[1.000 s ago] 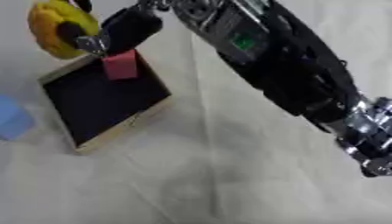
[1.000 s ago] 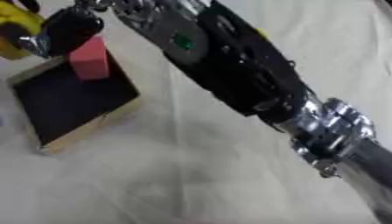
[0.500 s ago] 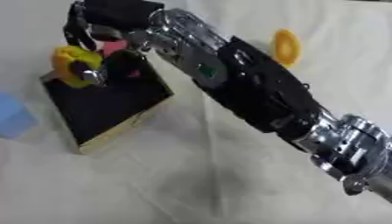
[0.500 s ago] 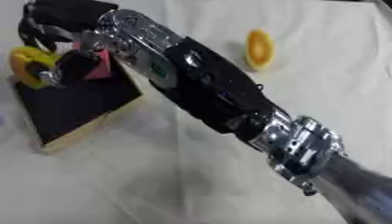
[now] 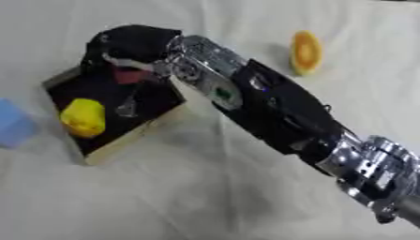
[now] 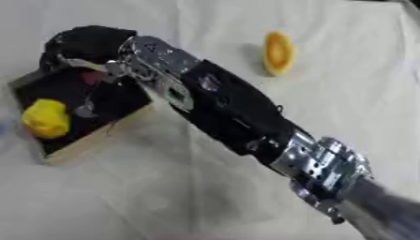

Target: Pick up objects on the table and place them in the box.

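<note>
Released since half a second earlier, the rounded yellow toy [image 5: 82, 117] lay inside the shallow black-lined wooden box [image 5: 131, 133], near its left corner. Above the box's far end hovered the right robot hand [image 5: 131, 44], its fingers too blurred to tell apart or together. Beneath it sat a small red block [image 5: 129, 76]. An orange-yellow halved toy fruit and a light blue block [image 5: 15, 128] remained on the white-clothed bench [image 5: 205, 197].
</note>
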You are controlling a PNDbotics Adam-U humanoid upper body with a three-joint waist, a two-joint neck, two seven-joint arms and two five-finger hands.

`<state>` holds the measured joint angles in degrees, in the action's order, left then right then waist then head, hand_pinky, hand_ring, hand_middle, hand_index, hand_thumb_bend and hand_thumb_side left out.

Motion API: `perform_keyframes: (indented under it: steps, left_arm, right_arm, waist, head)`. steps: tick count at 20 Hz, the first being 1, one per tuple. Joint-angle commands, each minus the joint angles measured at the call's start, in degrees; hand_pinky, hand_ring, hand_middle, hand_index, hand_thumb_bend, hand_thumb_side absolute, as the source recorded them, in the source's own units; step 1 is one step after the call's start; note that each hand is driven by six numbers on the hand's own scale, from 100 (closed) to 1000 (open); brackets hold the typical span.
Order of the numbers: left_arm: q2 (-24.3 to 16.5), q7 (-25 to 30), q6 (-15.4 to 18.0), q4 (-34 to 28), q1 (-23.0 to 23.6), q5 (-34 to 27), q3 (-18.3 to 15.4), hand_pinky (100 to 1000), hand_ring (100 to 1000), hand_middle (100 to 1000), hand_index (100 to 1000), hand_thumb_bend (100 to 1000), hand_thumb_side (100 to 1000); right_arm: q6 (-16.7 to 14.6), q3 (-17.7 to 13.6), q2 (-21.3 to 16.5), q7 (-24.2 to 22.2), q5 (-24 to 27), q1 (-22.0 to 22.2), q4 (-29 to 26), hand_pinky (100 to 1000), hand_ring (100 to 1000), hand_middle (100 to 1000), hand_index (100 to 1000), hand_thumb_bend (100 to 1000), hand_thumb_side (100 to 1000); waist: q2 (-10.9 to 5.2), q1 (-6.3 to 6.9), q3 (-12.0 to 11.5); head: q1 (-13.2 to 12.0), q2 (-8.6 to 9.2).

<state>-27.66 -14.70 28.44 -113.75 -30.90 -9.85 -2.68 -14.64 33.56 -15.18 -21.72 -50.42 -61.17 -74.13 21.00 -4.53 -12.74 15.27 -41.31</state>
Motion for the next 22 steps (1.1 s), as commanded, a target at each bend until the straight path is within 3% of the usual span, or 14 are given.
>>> perform_keyframes:
  steps: [1, 5, 11, 16, 22]
  left_arm:
    - [-0.7, -0.02, -0.31, -0.84, -0.23, -0.19, -0.41, 713, 670, 625, 764, 100, 310]
    - [-0.74, -0.08, -0.53, -0.84, 0.48, -0.08, -0.51, 712, 669, 625, 765, 100, 315]
    - [-1.43, -0.63, -0.75, -0.84, 2.1, 0.57, -1.09, 712, 669, 625, 765, 100, 318]
    - [-1.84, -1.34, -1.03, -0.84, 3.38, 1.31, -1.47, 711, 669, 624, 765, 100, 325]
    - [-1.92, -1.97, -1.37, -0.84, 4.07, 1.91, -1.72, 710, 669, 624, 765, 100, 338]
  right_arm:
    - [-0.63, -0.93, -1.61, -0.94, -1.18, -0.63, -2.22, 897, 910, 744, 837, 370, 367]
    - [0.34, -2.54, -4.41, 0.65, 1.52, -1.39, -6.6, 892, 899, 727, 833, 347, 315]
    - [3.09, -8.3, -12.17, 2.86, 6.49, -1.88, -14.68, 892, 898, 719, 838, 325, 251]
    - [7.37, -12.37, -19.24, 0.74, 10.85, 1.16, -18.68, 891, 900, 723, 838, 330, 274]
    - [12.33, -15.27, -27.71, 1.33, 14.73, 8.07, -16.93, 890, 905, 735, 842, 342, 320]
  waist:
    - [-1.0, 0.15, 0.18]
    - [-1.49, 0.34, 0.91]
    - [-2.35, 0.49, 2.82]
    - [-2.8, 0.65, 4.52]
    - [-2.61, 0.84, 5.6]
  head:
    - [-0.32, -0.4]
    - [-0.73, -0.85]
    - [-2.31, -1.64]
    - [-3.69, -1.87]
    - [-4.89, -1.4]
